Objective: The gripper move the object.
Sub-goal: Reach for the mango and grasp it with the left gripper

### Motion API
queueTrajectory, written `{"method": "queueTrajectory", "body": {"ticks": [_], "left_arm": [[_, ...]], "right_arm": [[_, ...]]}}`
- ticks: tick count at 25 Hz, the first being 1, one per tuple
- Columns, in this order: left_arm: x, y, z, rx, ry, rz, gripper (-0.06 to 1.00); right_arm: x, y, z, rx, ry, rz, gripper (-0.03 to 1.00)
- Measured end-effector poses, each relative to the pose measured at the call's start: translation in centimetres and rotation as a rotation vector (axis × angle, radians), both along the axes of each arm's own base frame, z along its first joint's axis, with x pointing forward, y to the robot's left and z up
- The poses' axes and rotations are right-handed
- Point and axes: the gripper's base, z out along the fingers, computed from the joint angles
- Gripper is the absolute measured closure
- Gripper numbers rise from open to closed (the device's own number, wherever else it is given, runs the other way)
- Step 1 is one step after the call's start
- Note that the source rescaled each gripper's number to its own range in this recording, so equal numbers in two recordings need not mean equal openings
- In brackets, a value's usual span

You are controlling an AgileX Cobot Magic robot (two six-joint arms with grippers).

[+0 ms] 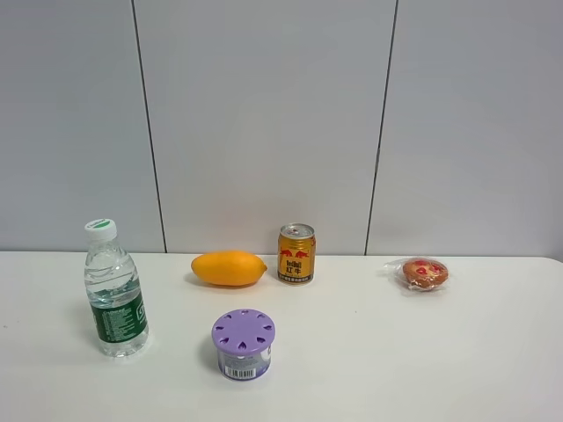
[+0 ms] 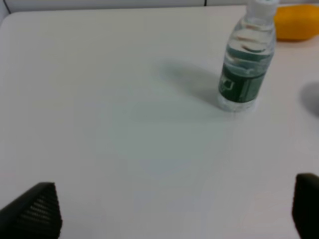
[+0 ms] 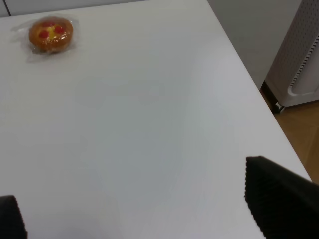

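From my high camera, the mango (image 1: 229,268) lies on its side on the white tabletop (image 1: 396,352), towards the back near the wall, pointed tip facing the gold can (image 1: 296,254). The can stands upright just beside that tip, and I can't tell whether the two touch. A water bottle (image 1: 115,290) with a white cap and green label stands upright, nearer to me and to the left. A small tub with a purple lid (image 1: 243,344) sits in front of the mango, apart from it. A wrapped bun (image 1: 425,273) lies well off to the right.

On the left wrist camera, the left end effector (image 2: 174,199) is spread wide, its two black fingers (image 2: 40,211) at opposite edges of the picture, with only bare tabletop between them. The bottle (image 2: 247,59) stands some way beyond the fingers. Part of the mango (image 2: 297,22) shows behind it. A dark smudge at the frame edge near the bottle might be a shadow, but it is too blurred for me to say.

On the right wrist camera, the right end effector (image 3: 132,189) is also spread apart and grips nothing. The bun (image 3: 51,35) lies well ahead of it. The tabletop's edge runs along one side, with a white perforated appliance (image 3: 299,55) on the wood floor beyond.
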Motion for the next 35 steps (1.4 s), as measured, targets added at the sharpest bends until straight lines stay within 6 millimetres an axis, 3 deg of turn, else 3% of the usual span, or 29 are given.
{"method": "queueTrajectory", "body": {"ticks": [5, 10, 14, 20, 26, 30, 35], "left_arm": [[1.7, -0.8, 7.4, 0.073, -0.117, -0.135, -0.06], [6.4, -2.1, 14.4, 0.054, -0.256, -0.292, -0.06], [11.1, -3.5, 17.6, 0.06, -0.327, -0.479, -0.06], [19.0, -4.7, 20.0, 0.095, -0.37, -0.685, -0.06], [25.8, -4.7, 20.4, 0.153, -0.337, -0.743, -0.06], [28.2, -6.1, 20.8, 0.276, -0.337, -0.789, -0.06], [30.1, -10.2, 19.6, 0.457, -0.291, -0.883, -0.06]], "right_arm": [[0.0, 0.0, 0.0, 0.0, 0.0, 0.0, -0.03], [0.0, 0.0, 0.0, 0.0, 0.0, 0.0, -0.03], [0.0, 0.0, 0.0, 0.0, 0.0, 0.0, -0.03], [0.0, 0.0, 0.0, 0.0, 0.0, 0.0, -0.03], [0.0, 0.0, 0.0, 0.0, 0.0, 0.0, -0.03], [0.0, 0.0, 0.0, 0.0, 0.0, 0.0, -0.03], [0.0, 0.0, 0.0, 0.0, 0.0, 0.0, -0.03]]}}
